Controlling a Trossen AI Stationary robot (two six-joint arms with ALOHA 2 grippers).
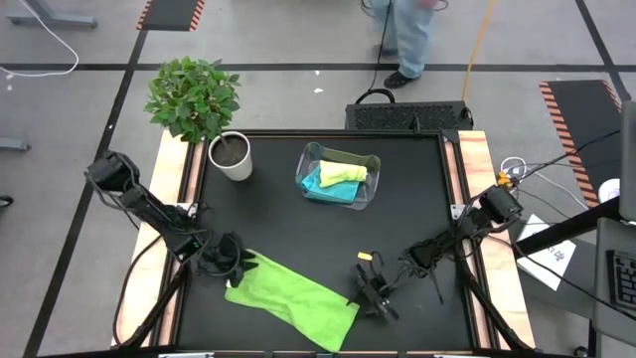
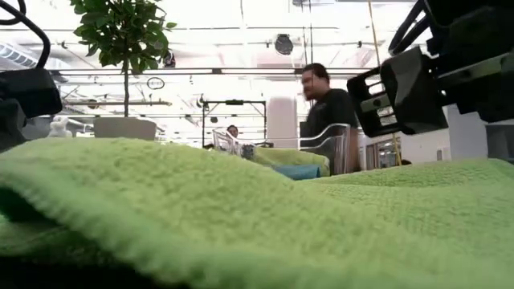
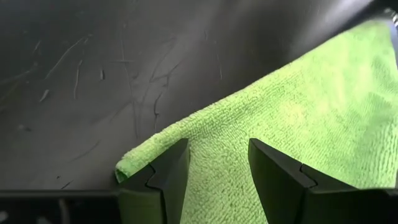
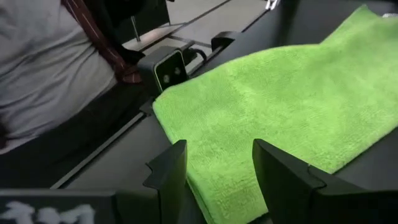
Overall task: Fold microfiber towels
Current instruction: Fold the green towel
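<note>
A bright green towel [image 1: 293,298] lies flat on the black table near its front edge, as a long band slanting from left to right. My left gripper [image 1: 238,264] is open at the towel's left end, its fingers astride the corner [image 3: 134,163]. My right gripper [image 1: 370,293] is open at the towel's right end, its fingers astride that end's edge [image 4: 180,134]. A pale yellow-green towel [image 1: 346,171] and a turquoise one [image 1: 323,186] lie bunched in the clear bin [image 1: 306,159]. My left gripper has its fingers [image 3: 165,177] low over the green towel's left corner; whether they touch the cloth I cannot tell. My right gripper has its fingers [image 4: 168,174] low over the towel's right end; whether they touch it I cannot tell.
A potted plant [image 1: 231,156] stands at the table's far left. The bin sits at the far middle. Bare black tabletop [image 1: 288,224] lies between the bin and the green towel. A person [image 1: 407,40] stands beyond the far edge.
</note>
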